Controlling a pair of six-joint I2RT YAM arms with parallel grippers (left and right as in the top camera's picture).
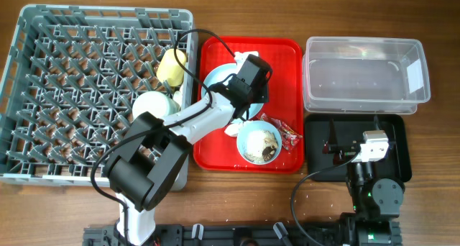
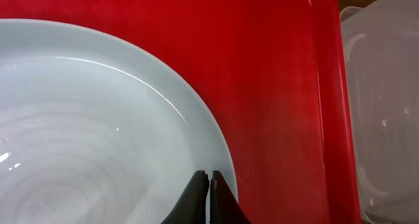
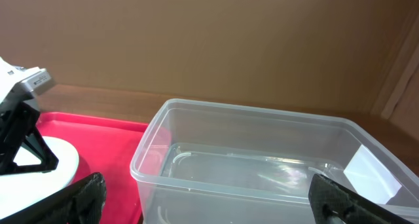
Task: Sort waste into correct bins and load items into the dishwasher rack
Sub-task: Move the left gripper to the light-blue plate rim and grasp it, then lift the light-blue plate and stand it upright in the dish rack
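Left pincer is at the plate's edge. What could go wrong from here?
The left pincer looks shut over the plate just inside its rim; pressing there could tip or slide it rather than grasp it. The bowl with food scraps sits close by on the red tray; a swing could knock it.

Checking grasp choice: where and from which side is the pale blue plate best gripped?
Probably grip the plate by its thin rim on the side facing the clear tub, coming in low from there: it lies flat, too wide to span, and bare red tray beside that edge leaves finger room.
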